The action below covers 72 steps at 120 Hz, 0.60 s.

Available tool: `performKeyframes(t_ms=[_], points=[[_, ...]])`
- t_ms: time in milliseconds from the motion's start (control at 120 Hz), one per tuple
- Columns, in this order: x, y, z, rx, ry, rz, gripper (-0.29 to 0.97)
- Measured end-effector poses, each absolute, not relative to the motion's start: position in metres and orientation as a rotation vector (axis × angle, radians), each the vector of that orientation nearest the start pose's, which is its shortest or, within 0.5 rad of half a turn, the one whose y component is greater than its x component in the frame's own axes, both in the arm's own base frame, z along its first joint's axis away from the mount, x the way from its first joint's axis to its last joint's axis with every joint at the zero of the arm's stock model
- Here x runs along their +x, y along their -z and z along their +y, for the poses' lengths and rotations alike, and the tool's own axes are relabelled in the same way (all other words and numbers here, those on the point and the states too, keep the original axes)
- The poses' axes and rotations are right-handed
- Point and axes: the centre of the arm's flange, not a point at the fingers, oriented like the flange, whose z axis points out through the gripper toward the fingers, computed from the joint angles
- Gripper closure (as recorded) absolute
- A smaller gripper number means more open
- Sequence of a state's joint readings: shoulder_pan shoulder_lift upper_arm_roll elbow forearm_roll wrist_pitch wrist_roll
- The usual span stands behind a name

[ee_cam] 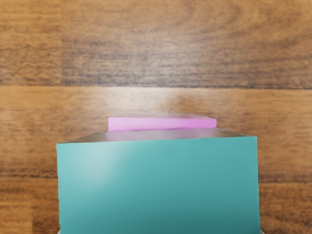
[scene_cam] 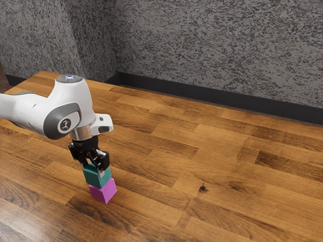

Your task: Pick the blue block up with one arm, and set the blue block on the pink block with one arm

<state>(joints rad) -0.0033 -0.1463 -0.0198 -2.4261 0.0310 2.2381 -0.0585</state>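
Reaching down in the exterior view, the gripper (scene_cam: 95,162) pinched the blue block (scene_cam: 97,176), teal in look, by two opposite sides near its top. The block appeared to rest on the pink block (scene_cam: 103,191) on the table (scene_cam: 227,151). It seemed small, stiff and light, with smooth faces that might slip. In the wrist view the blue block (ee_cam: 156,185), cut off by the frame, hid most of the pink block (ee_cam: 162,123), so true contact was hard to tell.
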Motion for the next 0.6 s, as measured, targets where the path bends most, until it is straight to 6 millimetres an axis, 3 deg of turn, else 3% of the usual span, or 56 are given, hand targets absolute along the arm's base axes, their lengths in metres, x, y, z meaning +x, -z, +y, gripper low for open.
performKeyframes(t_ms=[300, 467, 600], points=[[0.464, -0.362, -0.01, -3.12, -0.057, -0.021, 0.09], [0.466, -0.427, -0.014, -3.117, 0.097, -0.003, 0.04], [0.465, -0.443, -0.016, -3.114, 0.104, 0.009, 0.02]])
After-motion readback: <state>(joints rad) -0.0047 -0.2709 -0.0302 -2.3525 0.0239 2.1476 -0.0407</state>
